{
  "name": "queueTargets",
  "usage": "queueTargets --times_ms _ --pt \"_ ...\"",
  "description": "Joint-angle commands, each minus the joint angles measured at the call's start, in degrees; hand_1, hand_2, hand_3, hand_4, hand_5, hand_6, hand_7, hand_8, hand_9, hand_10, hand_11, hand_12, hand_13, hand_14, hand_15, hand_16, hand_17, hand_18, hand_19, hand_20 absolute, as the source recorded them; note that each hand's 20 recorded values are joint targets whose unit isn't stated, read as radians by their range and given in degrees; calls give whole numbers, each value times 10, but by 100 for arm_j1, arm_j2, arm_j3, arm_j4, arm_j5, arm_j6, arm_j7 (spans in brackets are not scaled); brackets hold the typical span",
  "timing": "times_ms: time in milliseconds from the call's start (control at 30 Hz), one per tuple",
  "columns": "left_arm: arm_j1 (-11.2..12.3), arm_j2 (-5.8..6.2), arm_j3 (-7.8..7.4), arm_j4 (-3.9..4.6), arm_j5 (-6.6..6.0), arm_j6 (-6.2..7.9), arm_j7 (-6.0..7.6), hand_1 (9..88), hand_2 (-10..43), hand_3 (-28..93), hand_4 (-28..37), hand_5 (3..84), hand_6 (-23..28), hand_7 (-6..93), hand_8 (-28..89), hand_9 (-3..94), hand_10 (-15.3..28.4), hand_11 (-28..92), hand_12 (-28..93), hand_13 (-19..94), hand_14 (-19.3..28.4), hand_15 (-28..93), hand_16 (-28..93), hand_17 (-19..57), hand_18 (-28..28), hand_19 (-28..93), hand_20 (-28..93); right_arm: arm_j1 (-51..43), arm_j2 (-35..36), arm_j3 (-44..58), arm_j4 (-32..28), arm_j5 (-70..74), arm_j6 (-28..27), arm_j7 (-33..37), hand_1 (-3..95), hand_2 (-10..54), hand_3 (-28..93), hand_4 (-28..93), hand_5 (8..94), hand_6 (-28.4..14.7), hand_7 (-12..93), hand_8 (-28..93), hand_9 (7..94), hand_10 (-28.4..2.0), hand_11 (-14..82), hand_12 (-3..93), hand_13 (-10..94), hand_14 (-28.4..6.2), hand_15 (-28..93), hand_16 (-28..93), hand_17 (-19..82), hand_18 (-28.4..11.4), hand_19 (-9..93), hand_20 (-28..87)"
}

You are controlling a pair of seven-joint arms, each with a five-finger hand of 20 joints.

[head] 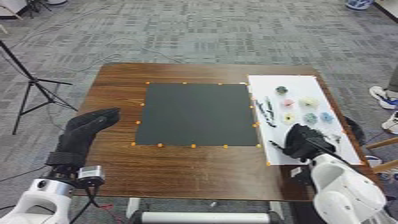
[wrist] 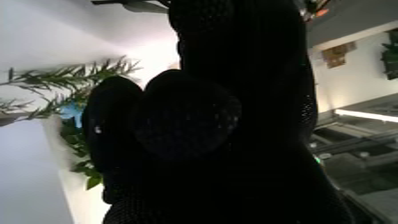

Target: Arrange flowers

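Over the white sheet [head: 264, 81], near small flowers [head: 308, 102], right hand [head: 307, 142], grip unclear, left hand [head: 83, 129] open

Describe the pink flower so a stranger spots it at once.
On the right of the brown table lies a white sheet. Along its left side, between the dark flower beyond and the yellow flower nearer, sits the pink flower, the only one that colour.

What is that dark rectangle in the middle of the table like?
The dark sheet is rectangular, a plain charcoal colour, and looks matte, like card or a thin mat. It lies flat on the brown wooden table, between the robot's left hand and the white sheet. Small orange tabs run along its edges.
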State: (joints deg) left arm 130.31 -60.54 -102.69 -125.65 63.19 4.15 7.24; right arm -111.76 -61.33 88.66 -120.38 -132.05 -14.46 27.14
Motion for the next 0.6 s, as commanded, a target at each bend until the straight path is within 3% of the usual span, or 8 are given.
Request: queueTargets --times_ms 33,133,233,400,467,600 --pt "38 -1 -1 -9 -9 3 -29 287 -9 680 -155 490 41 148 -58 449 138 202 147 341 170 172 13 35 83 33 132 33 34 394 -462 336 370 -110 922 -90 -283 551 756 -19 276 251 937 -80 225 439 937 -7 579 328 665 -120 932 423" --pt "22 20 2 50 -22 46 -12 287 -9 680 -156 490 41 148 -58 450 138 202 147 342 170 172 13 35 83 33 132 66 28 527 -643 484 518 -214 922 -91 -283 553 757 -19 276 252 937 -79 228 436 937 -7 582 327 667 -119 932 424" --pt "36 50 -11 80 -122 132 -15 288 -9 681 -156 492 41 149 -58 450 137 203 147 342 169 172 13 35 83 34 133 90 1 615 -812 763 590 -268 921 -91 -283 558 757 -19 276 252 937 -78 230 434 937 -6 586 325 670 -118 932 425" --pt "52 52 -40 99 -99 143 11 288 -9 682 -156 494 41 151 -59 450 137 204 147 343 171 174 13 35 83 35 132 121 -22 575 -944 1159 631 -296 920 -93 -283 563 760 -19 279 252 937 -76 237 430 937 -5 593 320 674 -115 932 426" --pt "78 47 -84 155 -79 196 44 288 -9 682 -156 494 40 152 -59 451 137 204 146 344 170 175 12 35 83 35 132 282 -71 453 -916 1361 651 -292 920 -94 -283 565 760 -19 281 253 937 -75 238 429 937 -5 594 317 674 -114 932 426" --pt "62 116 -103 361 -167 513 113 289 -8 683 -157 497 40 156 -59 456 136 205 146 347 170 177 12 37 84 37 133 795 -160 26 -787 1554 588 -344 920 -94 -283 565 761 -20 281 253 937 -75 240 428 937 -3 598 313 675 -114 932 428"
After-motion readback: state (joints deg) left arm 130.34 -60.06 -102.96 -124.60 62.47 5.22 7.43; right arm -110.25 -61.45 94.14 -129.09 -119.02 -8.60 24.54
